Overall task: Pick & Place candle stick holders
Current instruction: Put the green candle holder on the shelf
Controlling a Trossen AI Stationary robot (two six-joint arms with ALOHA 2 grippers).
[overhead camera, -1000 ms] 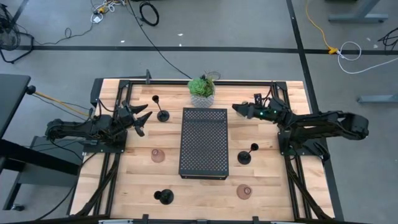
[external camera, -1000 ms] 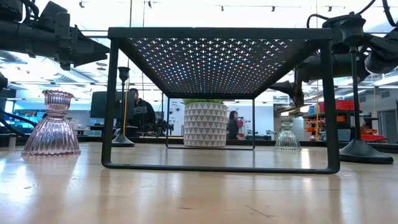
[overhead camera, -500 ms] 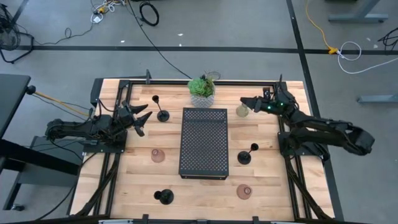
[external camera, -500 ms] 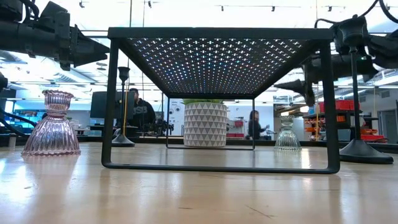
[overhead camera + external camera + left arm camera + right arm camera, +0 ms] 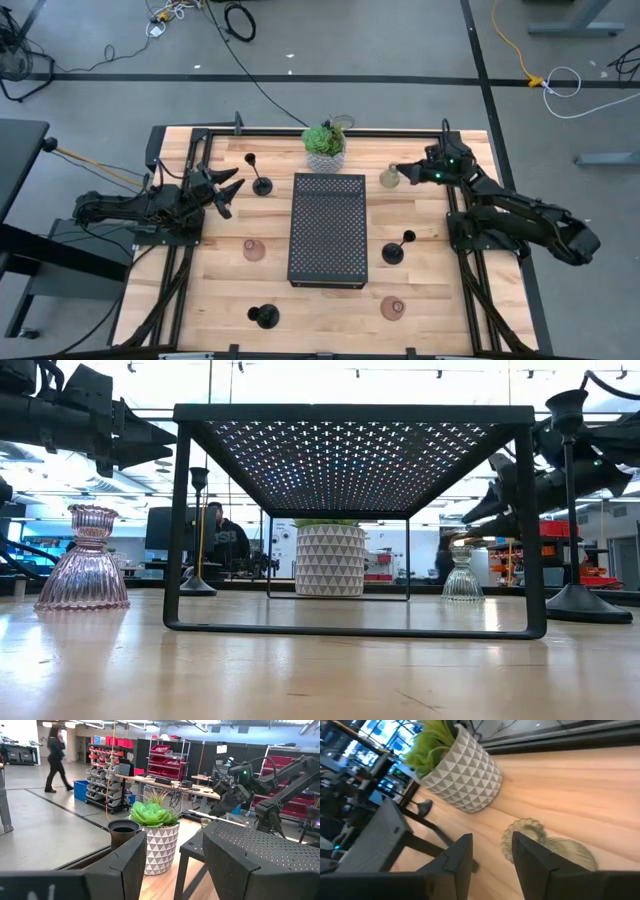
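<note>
The clear glass cup [image 5: 389, 178] stands on its base at the table's far right, beside the plant. My right gripper [image 5: 404, 171] is open just right of it and above it, tipped down toward it. In the right wrist view the cup [image 5: 532, 836] shows just beyond the gripper's [image 5: 492, 854] fingertips, apart from them. My left gripper [image 5: 230, 190] is open and empty, left of a black stemmed holder [image 5: 261, 185], which also shows in the left wrist view [image 5: 123, 831]. Two more black holders [image 5: 394, 252] [image 5: 265, 317] and two pinkish cups [image 5: 254, 250] [image 5: 393, 307] stand on the wood.
A black perforated tray [image 5: 328, 228] stands on legs at the table's middle. A green potted plant [image 5: 325, 146] stands at the far edge. Black frame rails [image 5: 470, 270] run along both sides. People show in the room beyond the table.
My right gripper has drawn back toward the table's right and far edges and tipped downward. The clear cup, hidden under it a second ago, now shows in the high view. The cup stands where it was.
</note>
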